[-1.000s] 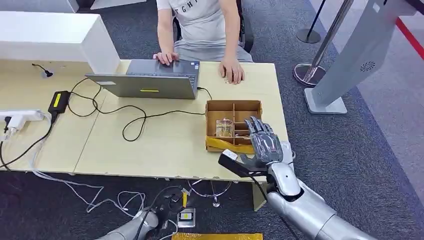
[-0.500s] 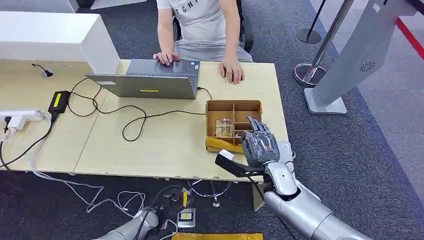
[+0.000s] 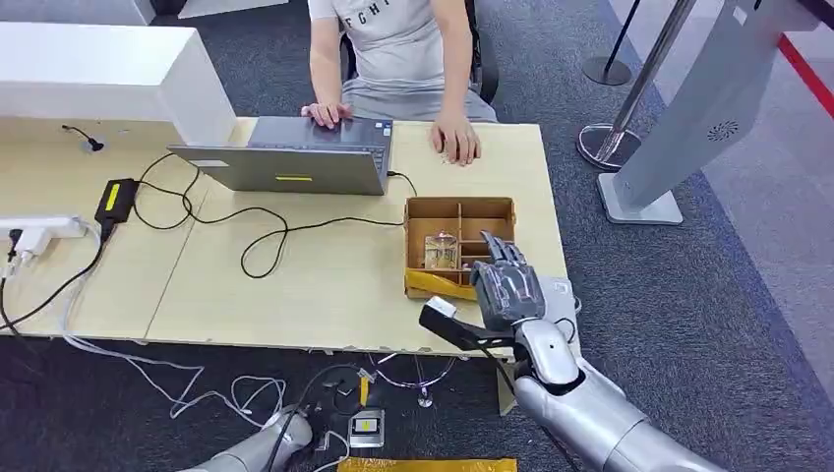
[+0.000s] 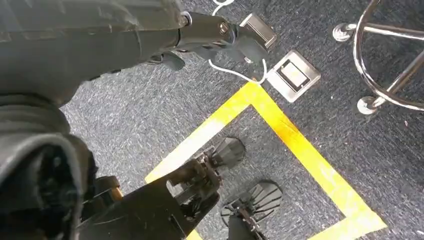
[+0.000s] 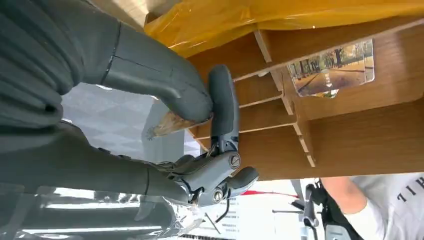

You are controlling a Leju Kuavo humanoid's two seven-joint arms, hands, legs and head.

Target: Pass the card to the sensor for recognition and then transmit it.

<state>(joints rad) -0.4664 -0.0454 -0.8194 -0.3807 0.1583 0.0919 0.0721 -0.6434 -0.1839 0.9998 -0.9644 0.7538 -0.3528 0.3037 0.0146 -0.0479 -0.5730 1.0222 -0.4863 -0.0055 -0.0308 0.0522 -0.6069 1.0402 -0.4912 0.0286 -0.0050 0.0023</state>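
Partly hidden, the right hand (image 3: 508, 286) pinches a card (image 5: 167, 124) over the box (image 3: 459, 209) — left hand's state unclear.

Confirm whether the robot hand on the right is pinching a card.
Yes: the right robot hand pinches a card between thumb and finger beside the wooden box.

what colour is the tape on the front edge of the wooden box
Yellow. The tape runs along the wooden box's near edge, clearest in the head view.

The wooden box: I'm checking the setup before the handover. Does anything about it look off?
Yes. Yellow tape hangs loose and crumpled over the near wall of the wooden box. The right hand pinches a card just over that wall.
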